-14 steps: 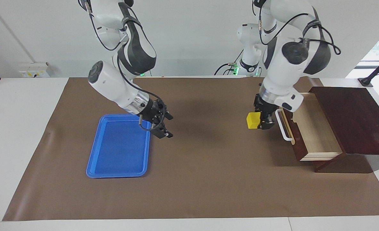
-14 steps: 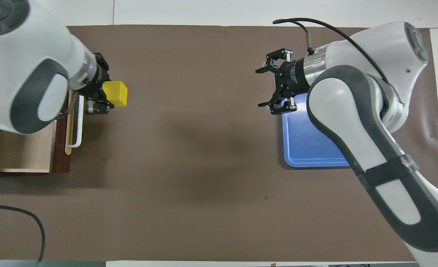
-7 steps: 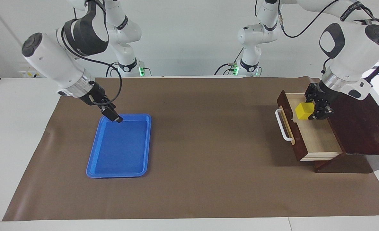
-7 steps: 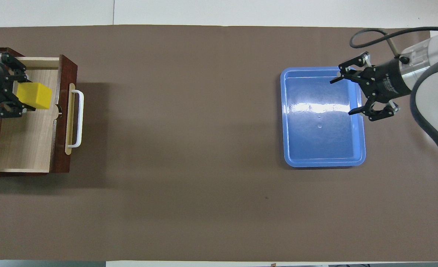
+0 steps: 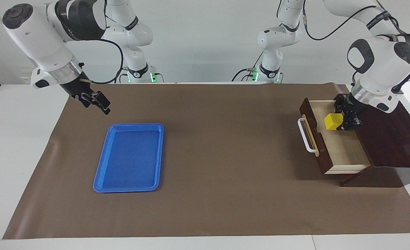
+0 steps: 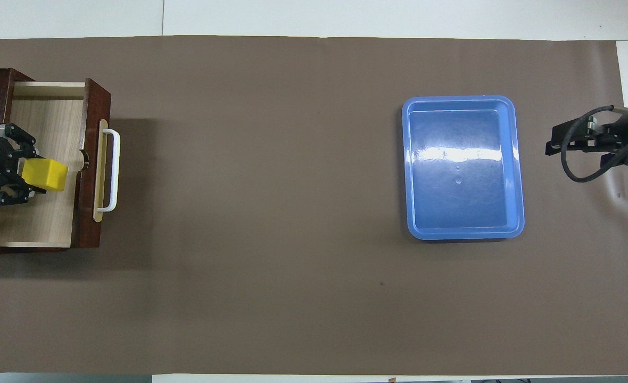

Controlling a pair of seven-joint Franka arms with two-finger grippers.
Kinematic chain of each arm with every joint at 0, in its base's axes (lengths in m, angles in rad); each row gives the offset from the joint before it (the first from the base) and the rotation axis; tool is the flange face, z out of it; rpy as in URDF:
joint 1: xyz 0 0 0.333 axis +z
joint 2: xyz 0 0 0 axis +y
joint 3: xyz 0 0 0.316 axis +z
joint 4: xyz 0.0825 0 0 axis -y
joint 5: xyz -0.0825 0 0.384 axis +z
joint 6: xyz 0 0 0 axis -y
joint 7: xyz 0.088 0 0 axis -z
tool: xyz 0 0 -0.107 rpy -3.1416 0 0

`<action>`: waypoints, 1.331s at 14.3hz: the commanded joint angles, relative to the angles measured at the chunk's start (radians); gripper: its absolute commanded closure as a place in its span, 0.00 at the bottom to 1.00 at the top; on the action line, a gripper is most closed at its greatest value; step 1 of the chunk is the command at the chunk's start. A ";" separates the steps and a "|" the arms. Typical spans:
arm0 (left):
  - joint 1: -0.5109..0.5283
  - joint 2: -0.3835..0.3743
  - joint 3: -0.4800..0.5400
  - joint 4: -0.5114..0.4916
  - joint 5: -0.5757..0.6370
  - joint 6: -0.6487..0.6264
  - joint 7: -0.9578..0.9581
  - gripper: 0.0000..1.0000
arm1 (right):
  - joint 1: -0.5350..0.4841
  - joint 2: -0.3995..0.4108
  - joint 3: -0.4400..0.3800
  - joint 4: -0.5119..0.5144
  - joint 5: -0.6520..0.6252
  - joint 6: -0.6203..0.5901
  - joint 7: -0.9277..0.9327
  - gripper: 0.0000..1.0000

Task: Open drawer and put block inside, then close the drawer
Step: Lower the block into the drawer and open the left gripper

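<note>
The drawer stands pulled open from its dark wooden box, with its white handle toward the table's middle. Its pale interior also shows in the overhead view. My left gripper is shut on the yellow block and holds it over the drawer's interior, at the part nearer to the robots. I cannot tell whether the block touches the drawer floor. My right gripper is open and empty, raised over the mat beside the blue tray.
A flat blue tray lies empty on the brown mat toward the right arm's end of the table; it also shows in the overhead view. The wooden box stands at the left arm's end of the table.
My left gripper has carried the block from beside the handle to over the open drawer and lowered it. My right gripper has drawn back off the tray toward its own end of the table.
</note>
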 commanded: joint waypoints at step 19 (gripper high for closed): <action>-0.076 0.006 -0.016 0.079 -0.075 0.000 -0.119 0.00 | -0.003 -0.035 0.021 -0.043 -0.122 0.034 -0.290 0.00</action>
